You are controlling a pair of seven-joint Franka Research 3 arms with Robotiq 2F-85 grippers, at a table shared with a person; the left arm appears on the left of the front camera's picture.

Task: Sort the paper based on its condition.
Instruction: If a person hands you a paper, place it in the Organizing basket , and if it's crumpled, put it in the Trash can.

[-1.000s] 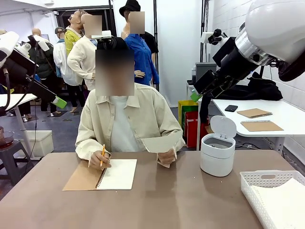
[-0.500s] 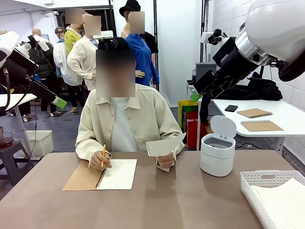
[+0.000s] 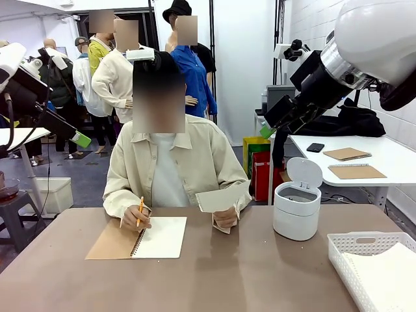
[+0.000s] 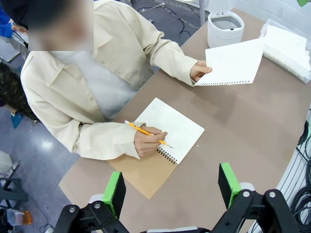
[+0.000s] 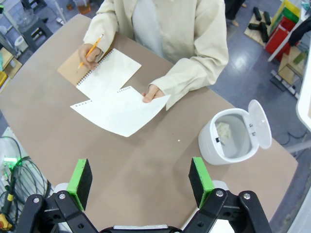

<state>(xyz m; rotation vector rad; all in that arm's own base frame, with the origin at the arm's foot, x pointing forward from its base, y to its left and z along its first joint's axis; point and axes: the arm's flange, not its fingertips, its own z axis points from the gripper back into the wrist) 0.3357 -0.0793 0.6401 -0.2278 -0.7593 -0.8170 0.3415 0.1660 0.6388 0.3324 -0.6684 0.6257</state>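
As the person held one loose sheet [image 3: 218, 200] [image 4: 233, 63] [image 5: 119, 110] up off the worktop [image 3: 227, 279] in one hand [image 3: 226, 216] [image 4: 199, 71] [image 5: 151, 93], both arms were high and well clear of it. Status: left end effector [image 4: 171, 184] had jaws wide apart, nothing btwn the pads. Same for right end effector [image 5: 140, 174]: spread wide, empty. Sheet looked flat, w/ a perforated edge, and sat in the air btwn spiral notebook [image 3: 159, 237] [image 4: 170, 128] [image 5: 109, 70] and white bin [image 3: 296, 214] [image 4: 224, 26] [image 5: 233, 141], touching neither. Notebook lay open on worktop in front of person, other hand [image 3: 138, 218] [image 4: 148, 141] on it w/ a yellow pencil [image 3: 140, 211] [image 4: 141, 130] [image 5: 92, 48]. Bin lid was flipped up, crumpled wad [image 5: 223, 130] inside. White basket [image 3: 364, 244] at robot's near right corner held a stack of flat sheets [image 3: 390, 279].
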